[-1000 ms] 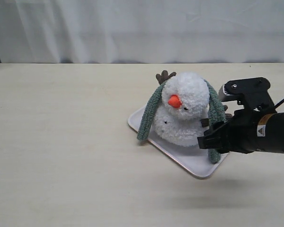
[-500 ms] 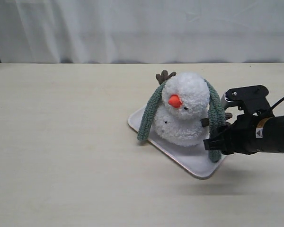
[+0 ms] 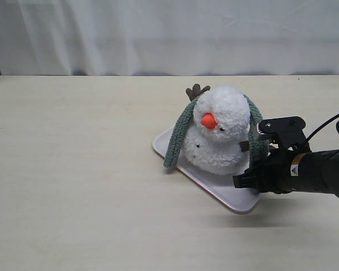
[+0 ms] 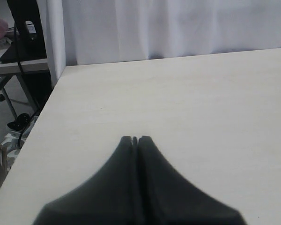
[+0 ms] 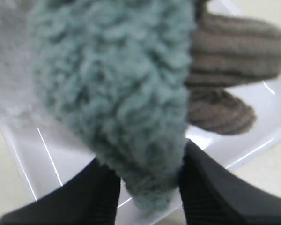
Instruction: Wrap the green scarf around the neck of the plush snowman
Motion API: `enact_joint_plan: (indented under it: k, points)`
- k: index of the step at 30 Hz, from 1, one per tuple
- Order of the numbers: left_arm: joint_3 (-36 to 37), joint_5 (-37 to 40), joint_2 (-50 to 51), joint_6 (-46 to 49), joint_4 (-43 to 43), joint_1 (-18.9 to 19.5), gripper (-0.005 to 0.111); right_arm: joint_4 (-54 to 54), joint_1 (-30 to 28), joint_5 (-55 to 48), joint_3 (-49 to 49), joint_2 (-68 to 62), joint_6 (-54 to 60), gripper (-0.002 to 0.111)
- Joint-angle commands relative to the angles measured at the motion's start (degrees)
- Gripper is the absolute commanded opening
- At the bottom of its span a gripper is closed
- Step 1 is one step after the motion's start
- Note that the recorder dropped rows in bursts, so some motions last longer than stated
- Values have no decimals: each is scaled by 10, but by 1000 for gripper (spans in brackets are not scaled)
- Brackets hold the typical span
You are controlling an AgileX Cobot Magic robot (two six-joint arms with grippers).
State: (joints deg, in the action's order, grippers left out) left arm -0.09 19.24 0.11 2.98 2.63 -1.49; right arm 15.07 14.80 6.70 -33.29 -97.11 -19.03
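The green scarf [image 3: 178, 134] hangs down both sides of the plush snowman [image 3: 217, 152] on the white tray [image 3: 214, 189], its right end pinched in the partly closed right gripper [image 5: 145, 164], while the left gripper [image 4: 135, 139] is closed and empty.

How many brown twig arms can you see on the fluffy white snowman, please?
2. One brown twig arm sticks up behind the head of the white plush snowman, on the exterior view's left; the other juts from the body on the right, partly covered by the grey-green fleece scarf.

Left end effector [image 4: 136, 139] closed, right end effector [image 5: 147, 161] gripping.
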Motion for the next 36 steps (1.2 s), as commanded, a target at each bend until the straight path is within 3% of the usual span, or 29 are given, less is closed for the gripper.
enact_joint_plan:
  k: [1,3,14,23,29,32,36]
  points:
    - [1,-7,-1,0,-2,1,0,4,0,-7,3,-1,-16,12]
    - [1,-7,-1,0,-2,1,0,4,0,-13,3,-1,-23,4]
    - [1,-7,-1,0,-2,1,0,4,0,-67,3,1,-29,4]
    - [1,-7,-1,0,-2,1,0,4,0,-89,3,76,-75,4]
    - [1,-8,-1,0,-1,1,0,-19,0,-157,3,109,-86,4]
    - [1,-7,-1,0,-1,1,0,-71,0,-225,-8,109,-34,4]
    - [1,-7,-1,0,-1,1,0,-246,0,-296,-35,109,168,4]
